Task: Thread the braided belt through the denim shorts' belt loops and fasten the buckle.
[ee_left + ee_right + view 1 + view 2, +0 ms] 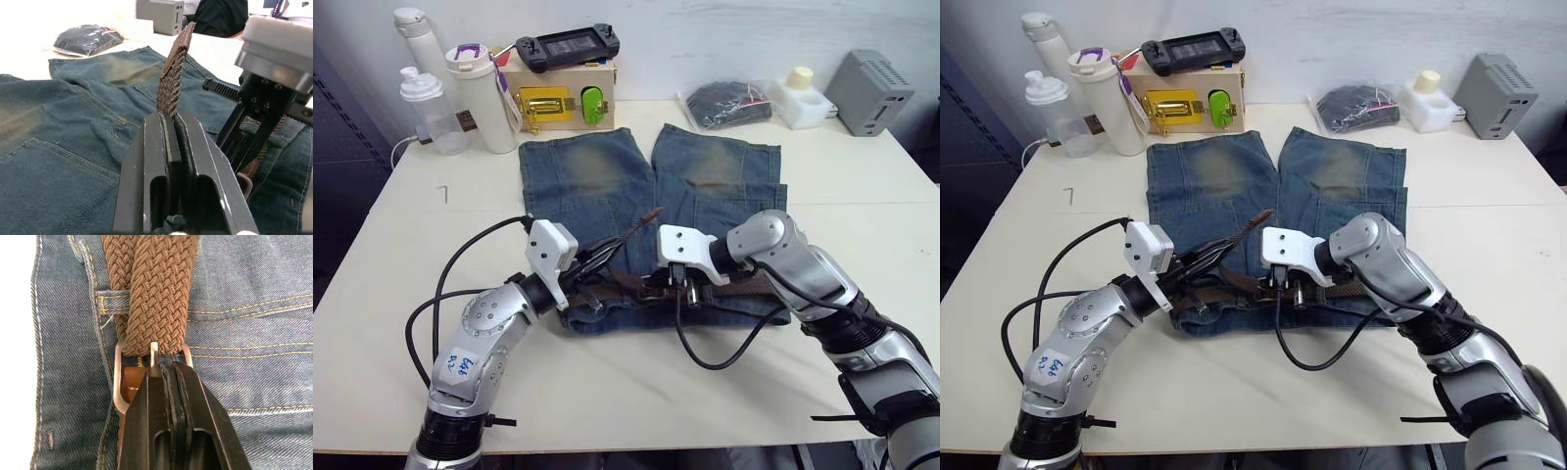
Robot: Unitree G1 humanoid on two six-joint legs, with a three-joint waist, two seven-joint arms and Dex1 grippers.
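The denim shorts lie flat mid-table, legs pointing away, waistband toward me. The braided belt runs along the waistband. Its leather tip sticks up from my left gripper, which is shut on the woven strap just left of the shorts' middle. My right gripper is shut at the silver buckle, with the prong rising from between its fingers against the strap. A belt loop holds the strap beside the buckle. The two grippers are a short gap apart.
At the table's back stand a wooden box with a yellow latch, a game controller on top, and bottles to its left. A black bag, a white object and a grey device sit back right.
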